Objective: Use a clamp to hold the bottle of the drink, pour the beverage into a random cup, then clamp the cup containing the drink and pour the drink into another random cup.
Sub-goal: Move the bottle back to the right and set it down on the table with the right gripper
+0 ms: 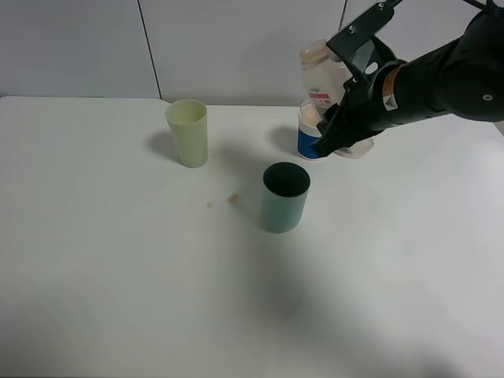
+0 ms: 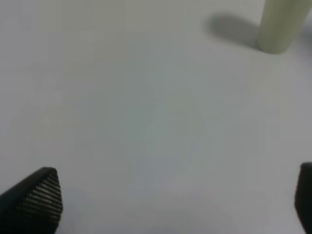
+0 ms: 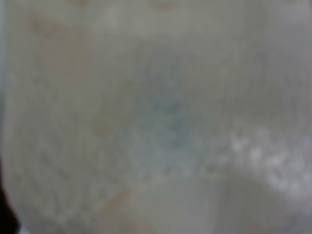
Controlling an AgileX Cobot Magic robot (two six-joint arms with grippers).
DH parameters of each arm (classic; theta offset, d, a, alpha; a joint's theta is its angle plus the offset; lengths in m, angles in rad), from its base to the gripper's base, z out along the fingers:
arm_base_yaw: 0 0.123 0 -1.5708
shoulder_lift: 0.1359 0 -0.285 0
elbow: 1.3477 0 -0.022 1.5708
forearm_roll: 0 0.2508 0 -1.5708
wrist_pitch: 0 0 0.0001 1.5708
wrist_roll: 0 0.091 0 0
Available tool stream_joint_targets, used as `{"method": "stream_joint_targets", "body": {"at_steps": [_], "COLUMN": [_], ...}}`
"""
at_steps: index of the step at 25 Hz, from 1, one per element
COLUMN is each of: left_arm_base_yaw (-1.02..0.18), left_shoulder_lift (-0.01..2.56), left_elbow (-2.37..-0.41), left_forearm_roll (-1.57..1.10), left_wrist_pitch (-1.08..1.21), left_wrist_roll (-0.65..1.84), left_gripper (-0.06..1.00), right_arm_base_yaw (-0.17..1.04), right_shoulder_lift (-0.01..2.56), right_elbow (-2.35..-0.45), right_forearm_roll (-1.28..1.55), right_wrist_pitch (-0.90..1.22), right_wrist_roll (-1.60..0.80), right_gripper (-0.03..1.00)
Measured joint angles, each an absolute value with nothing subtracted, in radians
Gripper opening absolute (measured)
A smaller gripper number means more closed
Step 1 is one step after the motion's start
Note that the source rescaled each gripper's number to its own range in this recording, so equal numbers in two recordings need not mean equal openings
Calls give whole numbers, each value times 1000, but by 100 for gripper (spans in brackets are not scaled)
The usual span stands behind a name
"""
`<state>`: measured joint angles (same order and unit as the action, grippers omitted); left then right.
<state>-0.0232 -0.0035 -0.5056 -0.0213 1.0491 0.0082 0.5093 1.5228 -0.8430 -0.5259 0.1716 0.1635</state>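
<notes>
**Bottle tilted at rear right, right claw against it**

The small translucent plastic bottle [image 1: 321, 72], uncapped, with a white label in red print, is tilted at the back right of the white table [image 1: 118, 276]. The black right gripper [image 1: 329, 135] lies across the bottle's lower part with its jaws pressed together. Whether they pinch the bottle cannot be told. The right wrist view is filled by a blurred pale translucent surface.

Just behind the bottle, touching or nearly so, stands the blue-banded clear cup [image 1: 308, 135]. The plain teal-green plastic tumbler [image 1: 284, 197] stands upright nearer the table's middle; its dark inside does not show whether liquid is present. 2 small brown spots [image 1: 232, 198] lie to its left. The pale yellow-green plastic tumbler [image 1: 187, 132] stands upright well apart, further left.

The left gripper [image 2: 170, 197] hangs over bare table, jaws spread wide, nothing between them.
</notes>
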Motion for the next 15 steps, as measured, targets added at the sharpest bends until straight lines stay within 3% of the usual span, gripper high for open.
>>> {"method": "stream_joint_targets", "body": {"at_steps": [7,15], "left_arm_base_yaw": [-23,-23], "left_shoulder_lift": [-4,-4], "left_elbow": [-506,-506], "left_forearm_roll": [-21,-21], "left_wrist_pitch": [1049,1049], "left_wrist_roll": [8,8], "left_gripper": [89,89], "right_arm_base_yaw": [500,454], "right_shoulder_lift": [1523,1520], "right_elbow": [-812,-530], "right_forearm_roll": [-424,-195], "right_wrist_pitch": [82,-240], "right_wrist_roll": [88,-84], "right_gripper": [2,2]}}
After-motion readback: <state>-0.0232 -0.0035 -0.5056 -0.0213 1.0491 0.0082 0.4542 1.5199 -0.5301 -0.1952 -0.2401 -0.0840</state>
